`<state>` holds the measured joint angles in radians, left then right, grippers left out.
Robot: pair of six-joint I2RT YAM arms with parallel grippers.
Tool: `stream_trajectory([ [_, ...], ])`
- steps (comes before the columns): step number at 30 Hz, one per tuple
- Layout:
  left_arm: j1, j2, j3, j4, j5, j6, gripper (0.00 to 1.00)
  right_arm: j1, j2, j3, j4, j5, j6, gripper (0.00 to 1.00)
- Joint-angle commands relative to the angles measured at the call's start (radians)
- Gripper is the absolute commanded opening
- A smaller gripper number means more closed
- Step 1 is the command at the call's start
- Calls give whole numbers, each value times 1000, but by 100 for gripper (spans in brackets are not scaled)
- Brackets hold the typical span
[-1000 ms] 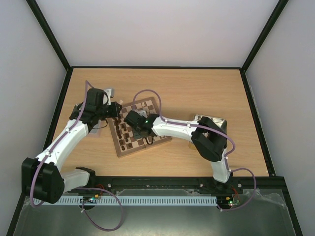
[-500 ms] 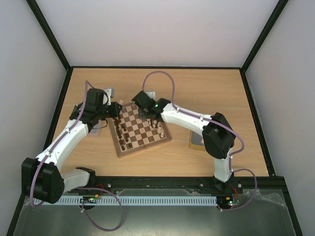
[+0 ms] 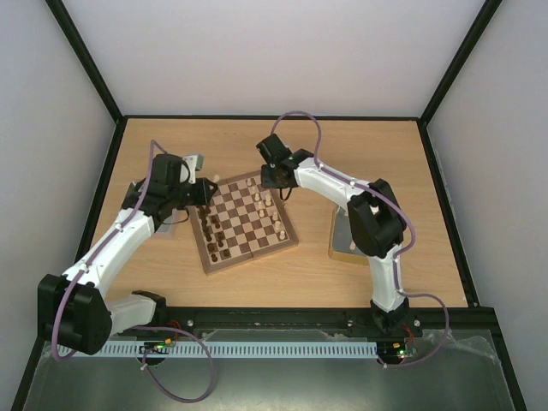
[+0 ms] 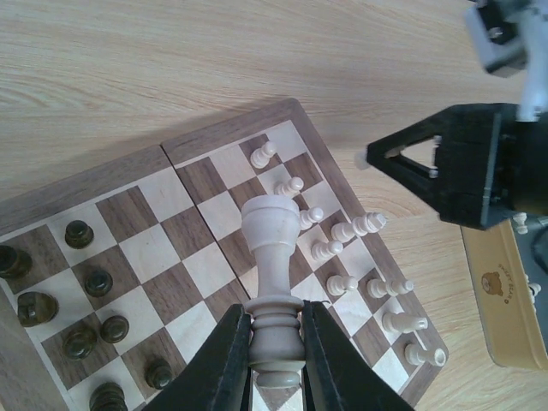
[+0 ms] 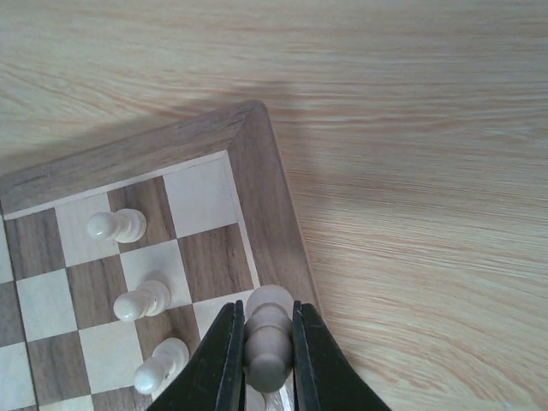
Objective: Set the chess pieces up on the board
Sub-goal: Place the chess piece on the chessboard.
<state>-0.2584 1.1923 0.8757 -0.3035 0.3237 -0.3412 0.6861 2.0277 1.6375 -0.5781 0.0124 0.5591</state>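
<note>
Over the far right corner of the board (image 5: 257,145), the right hand (image 5: 264,351) is clenched on a small pale piece (image 5: 271,301). The piece hangs above the brown border, just beside the outermost row of squares. In the wrist view the bare corner square (image 5: 197,197) lies ahead and to the left of it, and a file of pale pawns (image 5: 116,225) stands one row further in. Across the board, the left hand (image 4: 276,338) grips a taller pale piece (image 4: 271,231) by its head end. Its base points out from the fingers toward that same pale side, while dark pieces (image 4: 86,287) crowd the squares nearest this hand. The right arm looks nearer to the open edge row, so setting its piece down should need only a short shift inward, with the neighbouring pawns the likeliest thing to be knocked. A tin (image 4: 505,295) rests on the tabletop (image 5: 411,103) beyond the board's edge, apart from both hands.
</note>
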Motion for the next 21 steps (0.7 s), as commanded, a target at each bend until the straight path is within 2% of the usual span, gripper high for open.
stream_trajectory([
  [1,-8,-7,-16,14,27,14,3,-11,58,61,-37,-86,-56,8],
  [11,-15,-8,-23,15,27,15,3,-11,140,135,-49,-140,-92,9],
  [21,-18,-8,-24,17,28,13,3,-11,145,141,-96,-139,-119,10],
])
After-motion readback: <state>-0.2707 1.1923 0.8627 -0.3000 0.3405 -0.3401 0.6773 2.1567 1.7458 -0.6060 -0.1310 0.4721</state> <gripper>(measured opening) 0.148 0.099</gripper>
